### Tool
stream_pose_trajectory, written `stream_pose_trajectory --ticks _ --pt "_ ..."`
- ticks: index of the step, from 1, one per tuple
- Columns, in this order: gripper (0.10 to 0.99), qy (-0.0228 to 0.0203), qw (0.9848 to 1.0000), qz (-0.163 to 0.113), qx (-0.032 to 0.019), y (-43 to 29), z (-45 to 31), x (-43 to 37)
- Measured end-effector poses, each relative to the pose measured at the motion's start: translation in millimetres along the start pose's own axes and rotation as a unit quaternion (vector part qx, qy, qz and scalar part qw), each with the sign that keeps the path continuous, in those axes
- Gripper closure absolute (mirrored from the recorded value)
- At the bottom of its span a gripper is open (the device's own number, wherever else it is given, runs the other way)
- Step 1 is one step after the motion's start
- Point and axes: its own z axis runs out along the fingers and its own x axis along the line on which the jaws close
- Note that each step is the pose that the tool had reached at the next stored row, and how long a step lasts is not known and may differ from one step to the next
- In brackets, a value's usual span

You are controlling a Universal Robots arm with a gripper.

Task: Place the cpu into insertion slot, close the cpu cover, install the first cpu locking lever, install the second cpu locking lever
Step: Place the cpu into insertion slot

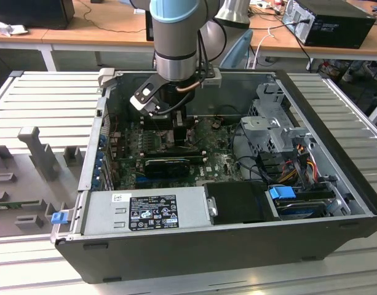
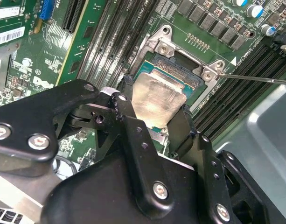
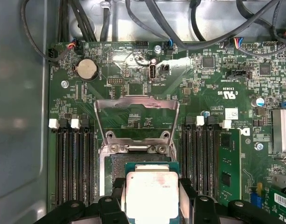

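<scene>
Tool [image 3: 151,189]: clenched on the cpu [image 3: 151,198], gripping two opposite edges. Cpu: flat, metal top up, directly over the insertion slot [image 3: 115,169], edges roughly square to its rim; seated or just above, hard to tell. Cpu cover [image 3: 136,101]: beyond the slot, swung up open. Motherboard [image 3: 208,84]: farthest, around all.

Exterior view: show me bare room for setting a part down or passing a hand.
Bare: the ribbed tabletop on the exterior view's right of the case, and on its left, clear of the grey fixtures. Crowded: inside, the gripper holds the cpu over the insertion slot, hemmed by memory slots, drive cage and cables.
</scene>
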Motion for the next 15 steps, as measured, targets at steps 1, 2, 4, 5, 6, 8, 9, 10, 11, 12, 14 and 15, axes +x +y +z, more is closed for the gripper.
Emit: stream_pose_trajectory --ticks 1,2,4,5,6,8,9,10,11,12,14,15 --pt "0.545 -0.0001 1.0000 0.000 0.0000 -0.1 0.8 0.0" --pt "0.545 0.0000 1.0000 0.000 0.0000 -0.1 2.1 0.0" --pt "0.545 0.0000 1.0000 0.000 0.0000 -0.3 4.2 0.3" --pt "0.545 0.0000 1.0000 0.000 0.0000 -0.4 5.1 0.4" --pt "0.545 0.0000 1.0000 0.000 0.0000 -0.4 5.9 0.4" --pt "0.545 0.0000 1.0000 0.000 0.0000 -0.6 7.8 0.6" --pt "0.545 -0.0001 1.0000 0.000 0.0000 -0.6 8.1 0.7" --pt "0.545 -0.0001 1.0000 0.000 0.0000 -0.7 8.6 1.2" --pt "0.545 -0.0001 1.0000 0.001 0.0000 -0.7 9.0 1.6" --pt "0.545 -0.0001 1.0000 0.002 0.0000 -0.7 9.5 1.9" --pt "0.545 -0.0002 1.0000 0.002 0.0000 -0.9 11.0 2.3" --pt "0.545 -0.0002 1.0000 0.002 0.0000 -1.0 11.9 2.6"
